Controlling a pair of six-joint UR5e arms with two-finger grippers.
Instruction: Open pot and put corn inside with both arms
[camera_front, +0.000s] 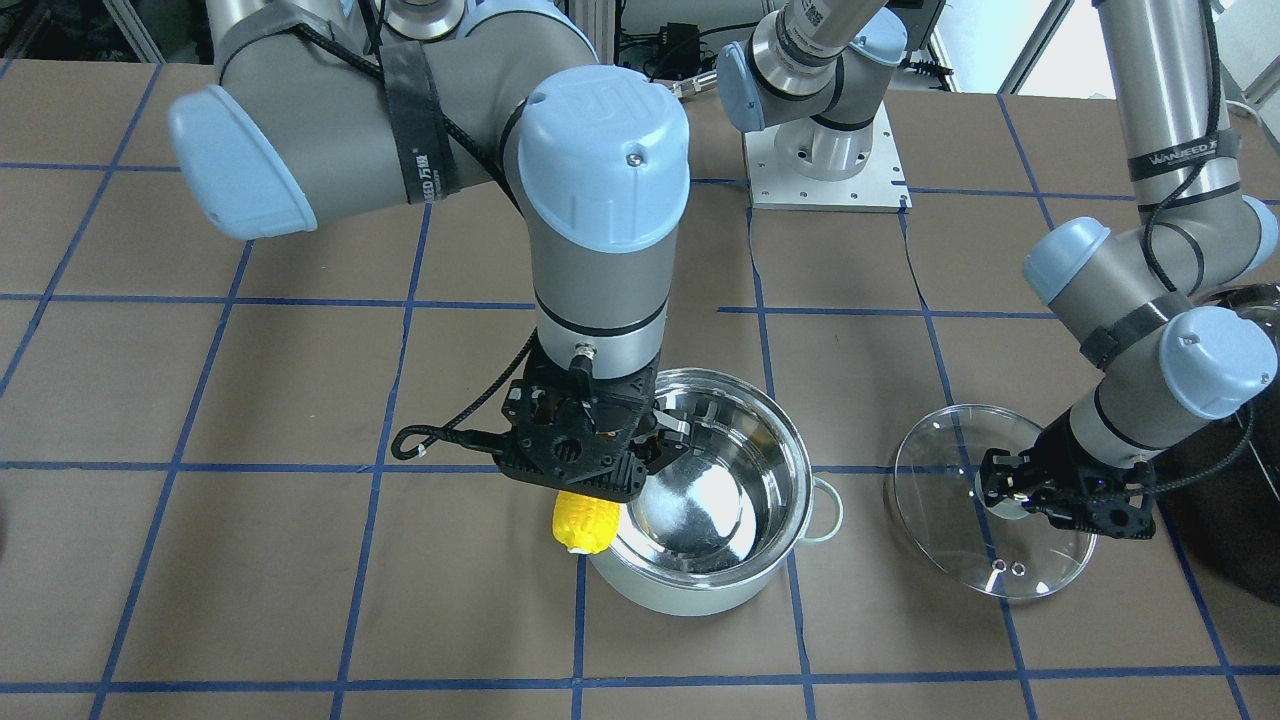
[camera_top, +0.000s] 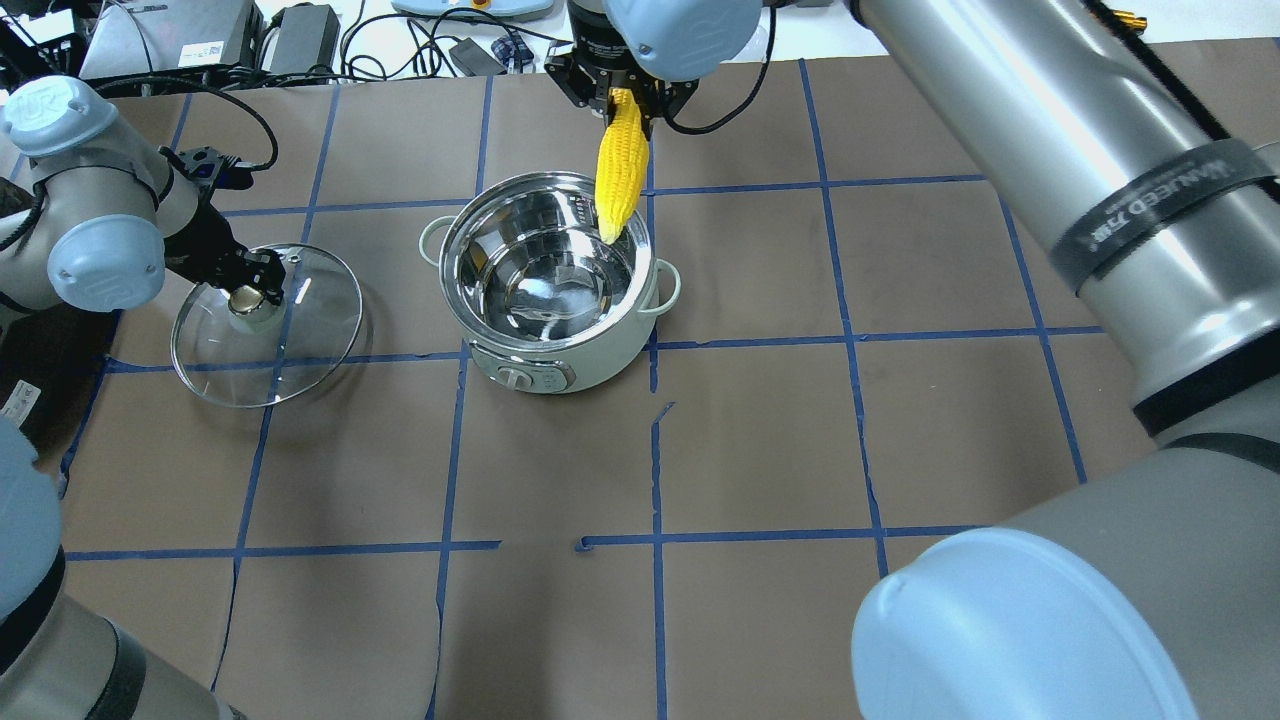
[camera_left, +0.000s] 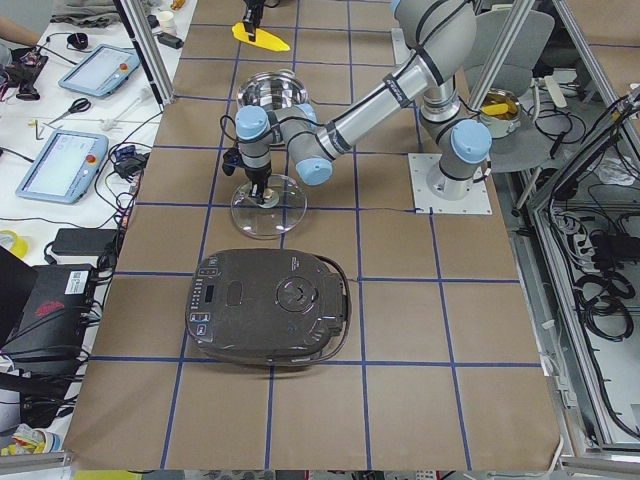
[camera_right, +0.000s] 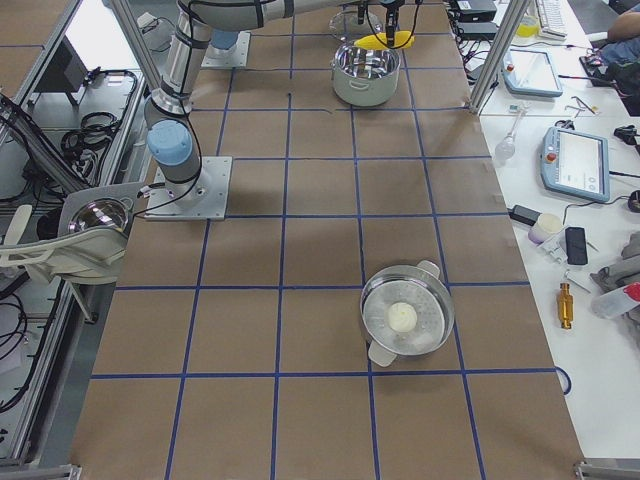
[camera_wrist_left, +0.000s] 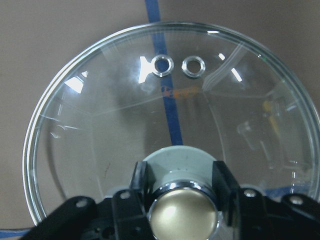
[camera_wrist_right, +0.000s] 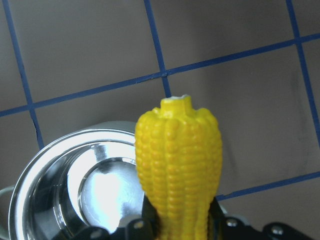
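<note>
The mint-green pot (camera_top: 560, 365) stands open on the table, and its steel interior is empty; it also shows in the front view (camera_front: 700, 590). My right gripper (camera_top: 625, 105) is shut on the yellow corn (camera_top: 620, 170). It holds the corn above the table by the pot's far rim, tip down. The corn also shows in the front view (camera_front: 583, 522) and the right wrist view (camera_wrist_right: 179, 160). The glass lid (camera_top: 310, 330) lies flat on the table beside the pot. My left gripper (camera_top: 255, 295) is shut on the lid's brass knob (camera_wrist_left: 184, 212).
A large black appliance (camera_left: 270, 305) sits on the table beyond the lid, on my left. A second steel pot (camera_right: 405, 320) with a white item inside stands far off on my right. The arm's base plate (camera_front: 825, 160) is behind the pot.
</note>
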